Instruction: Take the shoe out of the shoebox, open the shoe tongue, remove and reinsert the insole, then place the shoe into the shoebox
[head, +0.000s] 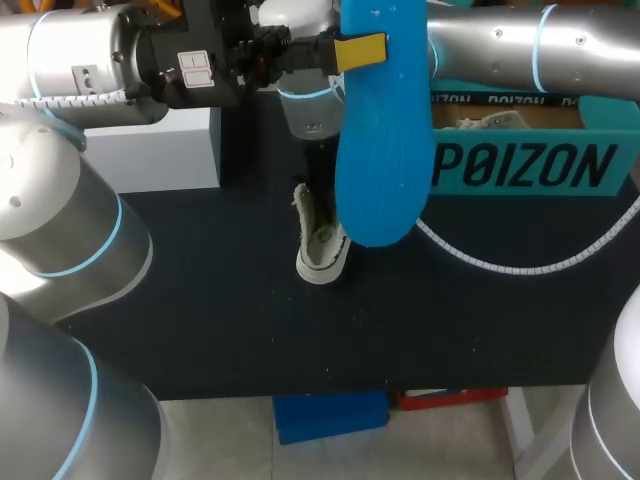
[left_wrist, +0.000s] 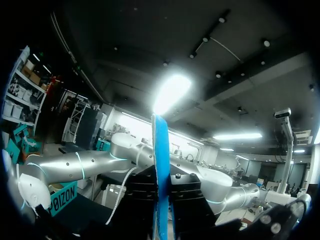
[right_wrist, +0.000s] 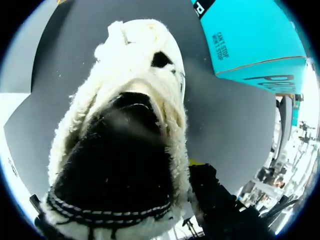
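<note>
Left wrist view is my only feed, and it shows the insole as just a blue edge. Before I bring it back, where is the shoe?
Observer: The shoe rests on the dark table, in front of the shoebox and under the right arm.
Operator: Which way does it open?
Observer: In the right wrist view the opening faces that camera. It is dark inside, with no blue in it.
Operator: And my grip?
Observer: The left tool clamps the insole near its upper end, and the rest hangs free above the table.
</note>
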